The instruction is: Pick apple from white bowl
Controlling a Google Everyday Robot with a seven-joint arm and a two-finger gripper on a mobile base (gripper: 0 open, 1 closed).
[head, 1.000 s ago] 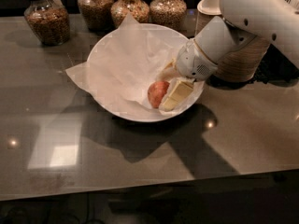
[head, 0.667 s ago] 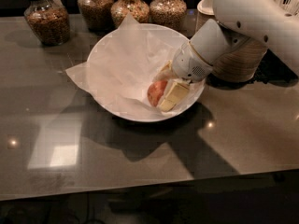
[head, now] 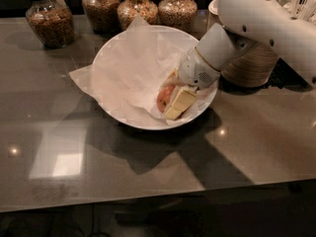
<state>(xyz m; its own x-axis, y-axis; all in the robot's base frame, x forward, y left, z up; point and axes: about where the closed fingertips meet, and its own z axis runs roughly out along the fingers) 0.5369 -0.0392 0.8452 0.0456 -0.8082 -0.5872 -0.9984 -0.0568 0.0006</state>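
Observation:
The apple (head: 164, 98), small and red-orange, lies in the white bowl (head: 123, 116) on crumpled white paper (head: 128, 73), at the bowl's right side. My gripper (head: 174, 91) reaches down into the bowl from the right on the white arm (head: 261, 23). It is open, with the apple partly between its cream fingers (head: 179, 102): one finger lies against the apple's near right side, the other shows just behind it. The apple rests on the paper. Its right part is hidden by the near finger.
Several glass jars of grains (head: 49, 19) stand along the back of the dark glossy table (head: 148, 172). A beige stack of paper bowls (head: 249, 65) stands right of the white bowl, behind my arm. The table's front edge is near the bottom.
My wrist and gripper have shifted slightly left, bringing the near finger closer against the apple. The apple and bowl have barely moved.

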